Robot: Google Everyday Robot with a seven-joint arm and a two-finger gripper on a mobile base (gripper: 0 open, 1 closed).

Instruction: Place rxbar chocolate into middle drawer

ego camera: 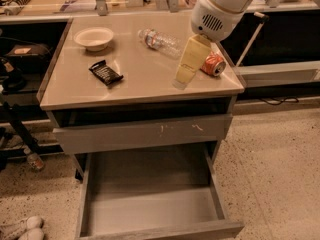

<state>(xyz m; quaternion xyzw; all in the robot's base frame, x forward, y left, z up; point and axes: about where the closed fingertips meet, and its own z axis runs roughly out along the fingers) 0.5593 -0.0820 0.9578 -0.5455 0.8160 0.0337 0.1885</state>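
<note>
1. The gripper (pixel 179 83) hangs tilted over the right part of the worktop (pixel 145 91), just left of the can (pixel 214 64); I cannot tell whether it is open or closed
2. The bar (pixel 106 73) lies flat on the worktop's left side, well apart from the gripper, near a bowl (pixel 94 38)
3. The middle drawer (pixel 150 209) stands pulled out below
4. A bottle (pixel 160 40) lies on its side

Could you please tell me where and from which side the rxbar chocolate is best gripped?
Grip the rxbar chocolate across its narrow width at mid-length, coming straight down from above: it lies flat and slanted on the cabinet top, with bare surface around it. The gripper, hovering between it and the orange can, would likely need turning to match.
</note>
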